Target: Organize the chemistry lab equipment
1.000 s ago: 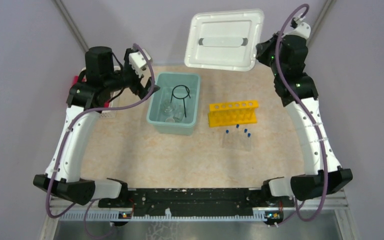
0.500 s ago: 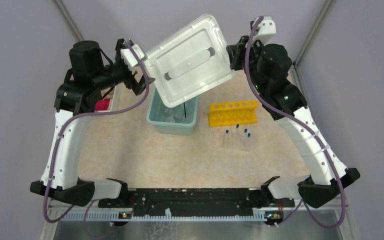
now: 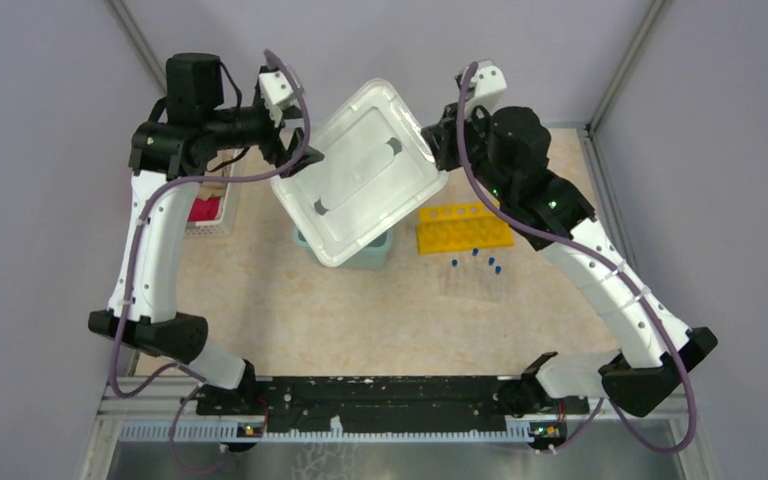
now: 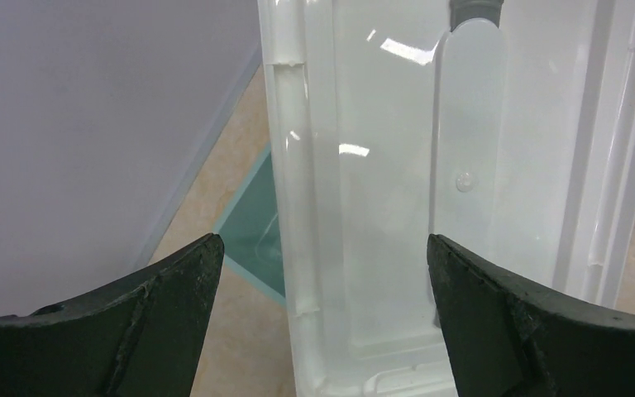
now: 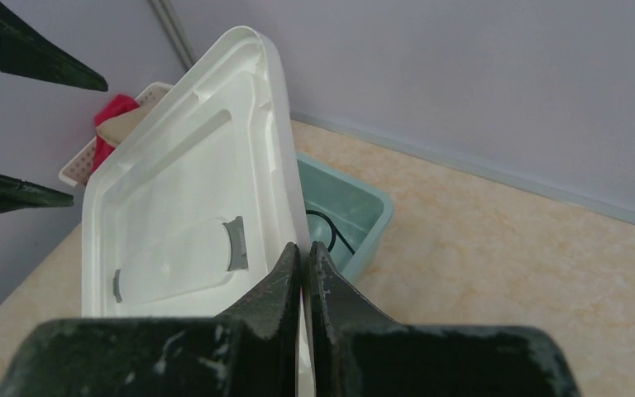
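Note:
My right gripper (image 3: 438,146) is shut on the rim of a white lid (image 3: 358,182) and holds it tilted in the air over the teal bin (image 3: 378,253). The lid hides most of the bin; the black wire ring (image 5: 328,230) shows inside it in the right wrist view (image 5: 304,252). My left gripper (image 3: 295,160) is open, its jaws wide at the lid's left edge (image 4: 298,207), not gripping it. The yellow tube rack (image 3: 465,227) lies right of the bin. Blue-capped test tubes (image 3: 475,270) lie in front of it. The beakers are hidden.
A white basket (image 3: 208,212) with red and tan cloths (image 5: 116,116) stands at the far left against the wall. Purple walls close the back and sides. The teal bin's corner shows under the lid in the left wrist view (image 4: 252,236).
The right gripper has carried the lid from the back wall forward and left over the bin. The left arm has barely moved, its open gripper now at the lid's left edge.

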